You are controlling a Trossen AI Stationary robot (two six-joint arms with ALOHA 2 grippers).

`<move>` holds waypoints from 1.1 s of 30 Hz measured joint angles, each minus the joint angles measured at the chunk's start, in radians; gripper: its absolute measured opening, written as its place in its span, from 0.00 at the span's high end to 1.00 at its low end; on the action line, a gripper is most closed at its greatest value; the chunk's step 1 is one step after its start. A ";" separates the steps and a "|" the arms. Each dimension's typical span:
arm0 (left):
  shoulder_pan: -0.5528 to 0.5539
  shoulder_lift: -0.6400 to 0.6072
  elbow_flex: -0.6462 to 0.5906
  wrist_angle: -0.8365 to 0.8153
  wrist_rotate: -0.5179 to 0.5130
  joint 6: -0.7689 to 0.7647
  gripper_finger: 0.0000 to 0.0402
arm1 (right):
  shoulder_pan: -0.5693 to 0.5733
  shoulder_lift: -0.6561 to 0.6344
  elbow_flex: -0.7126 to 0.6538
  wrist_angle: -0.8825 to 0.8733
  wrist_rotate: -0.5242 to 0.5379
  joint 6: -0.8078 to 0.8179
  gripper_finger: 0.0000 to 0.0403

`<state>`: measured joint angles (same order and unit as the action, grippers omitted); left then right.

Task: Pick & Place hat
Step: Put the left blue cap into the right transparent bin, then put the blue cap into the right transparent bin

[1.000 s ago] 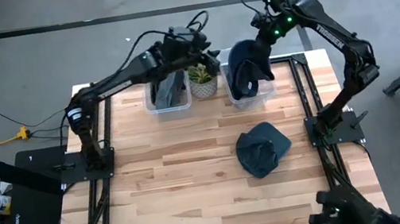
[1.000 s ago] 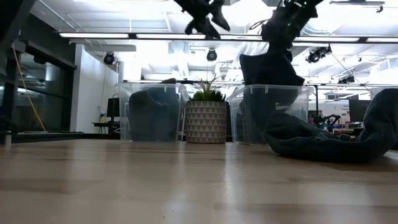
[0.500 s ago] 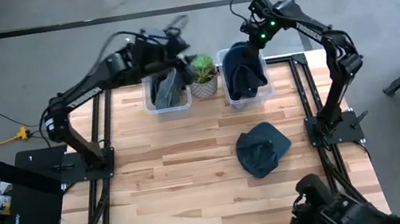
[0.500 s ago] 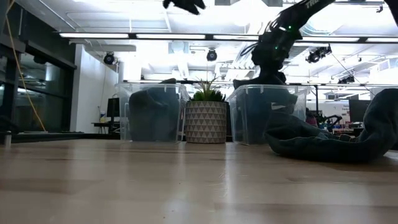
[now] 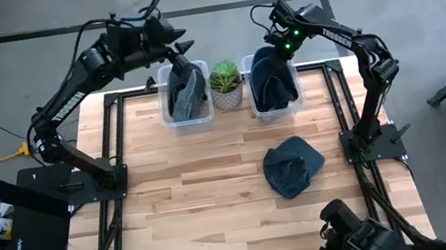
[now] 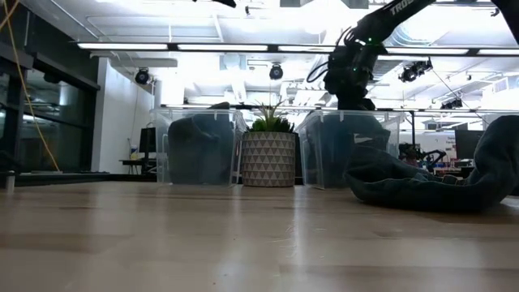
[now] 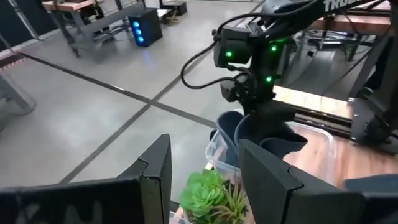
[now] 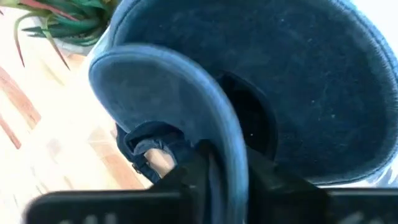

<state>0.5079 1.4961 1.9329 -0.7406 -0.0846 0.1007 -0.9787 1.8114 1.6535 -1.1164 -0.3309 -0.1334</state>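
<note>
Hat [image 8: 205, 124] brim between right jaws.

Plant [image 5: 225, 78] between two bins, a hat in each; another hat [image 5: 292, 166] on the table [image 5: 199, 200] in front.

floor [image 5: 34, 65]: grey concrete | ceiling lights [image 6: 203, 47]: long strips | table [image 5: 208, 199]: pale wood

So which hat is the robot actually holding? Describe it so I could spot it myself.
Look at the far edge of the wooden table, where two clear bins flank a potted plant. In the right bin, under the right gripper, hangs a dark blue hat, pinched by its brim. Unlike the hat lying loose mid-table, it is held.
</note>
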 joint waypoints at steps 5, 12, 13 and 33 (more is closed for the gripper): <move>0.035 0.006 -0.002 -0.019 0.111 0.001 0.67 | -0.007 -0.014 0.000 0.006 0.018 0.003 0.67; 0.035 0.006 -0.025 -0.020 0.171 -0.004 0.67 | -0.044 -0.110 0.000 -0.006 0.054 -0.002 0.48; 0.035 0.007 -0.033 -0.019 0.190 -0.013 0.67 | -0.049 -0.130 0.000 -0.014 0.055 -0.002 0.47; -0.245 0.098 -0.311 0.238 0.249 -0.308 0.67 | 0.000 -0.606 0.001 -0.399 0.094 -0.095 0.45</move>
<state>0.2628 1.5945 1.6215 -0.5022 0.1642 -0.2072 -0.9787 1.2059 1.6547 -1.5157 -0.2371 -0.2283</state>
